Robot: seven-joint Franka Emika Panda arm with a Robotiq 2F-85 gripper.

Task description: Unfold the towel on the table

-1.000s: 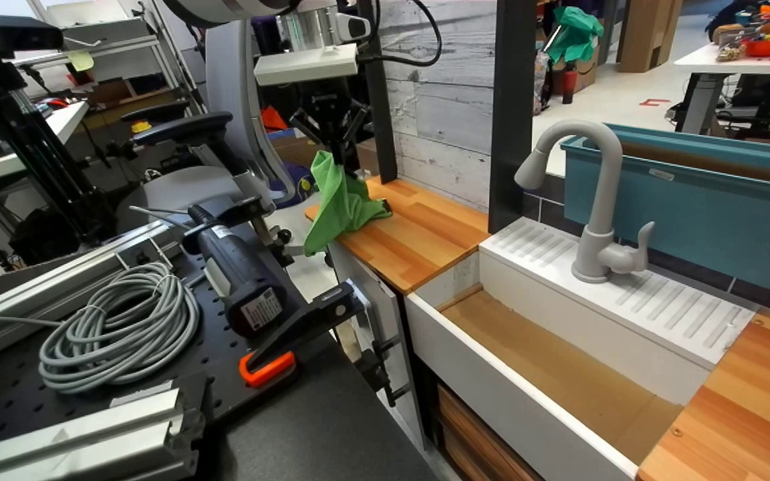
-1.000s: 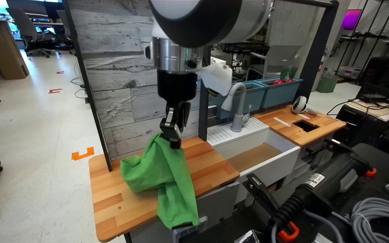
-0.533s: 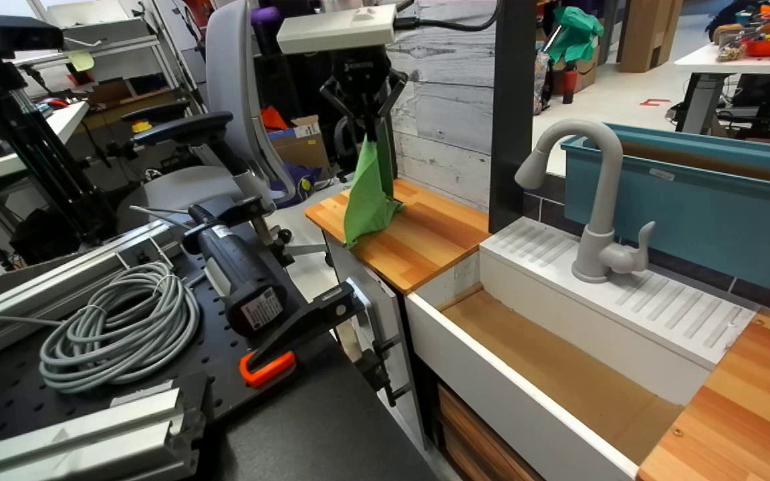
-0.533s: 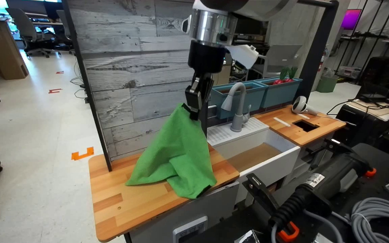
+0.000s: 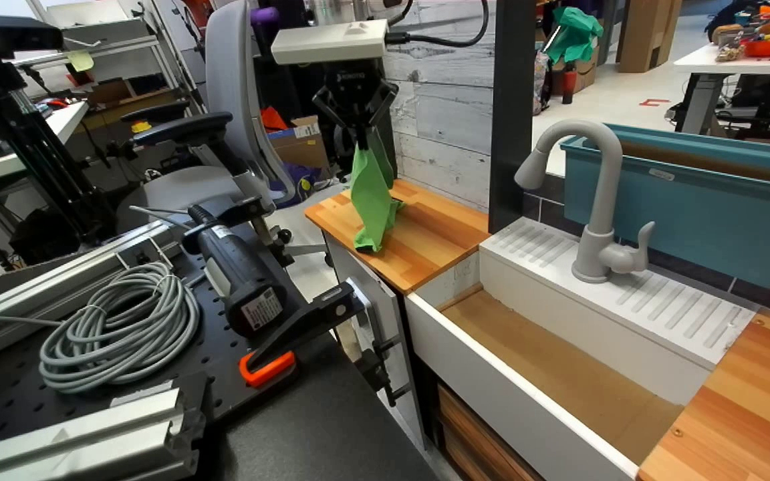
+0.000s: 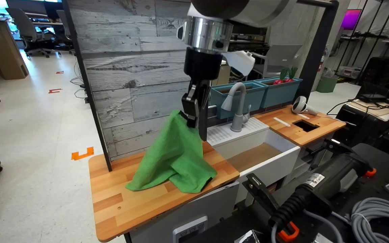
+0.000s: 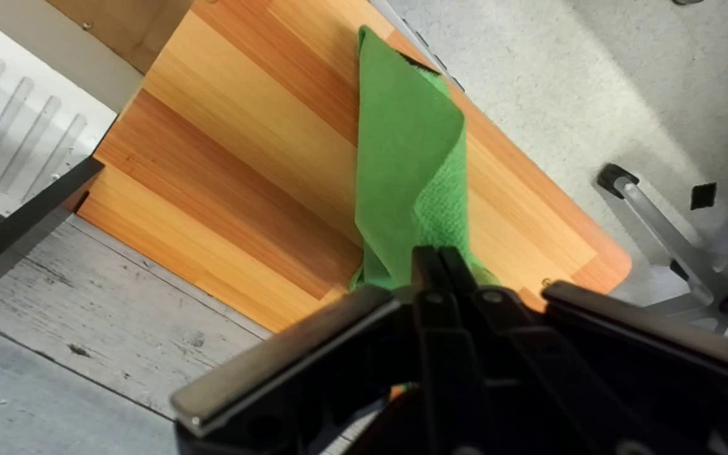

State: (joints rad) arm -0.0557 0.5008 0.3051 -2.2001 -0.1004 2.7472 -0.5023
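Observation:
The green towel hangs from my gripper like a tent, its lower part resting on the wooden counter; it shows in both exterior views [image 5: 370,194] [image 6: 177,158]. My gripper [image 6: 191,125] is shut on its upper end, a little above the counter [image 6: 110,202]. In the wrist view the towel [image 7: 402,139] runs away from the gripper [image 7: 438,253] as a narrow strip with a folded-over side. A dark-edged corner lies near the counter's front edge. The jaws stand close together; the pinched cloth between them is mostly hidden. Part of the towel is hidden behind the gripper.
A grey wood-look panel [image 6: 120,84] stands along the back of the counter, with a dark post [image 5: 513,113] at its end. The sink [image 6: 253,155] with a grey faucet [image 6: 238,108] adjoins the counter. A grey chair [image 5: 224,120] stands beyond it.
My gripper has moved with the towel toward the sink side and up, then slightly down again. The towel's end that hung over the front edge now rests on the counter, and the towel is more spread.

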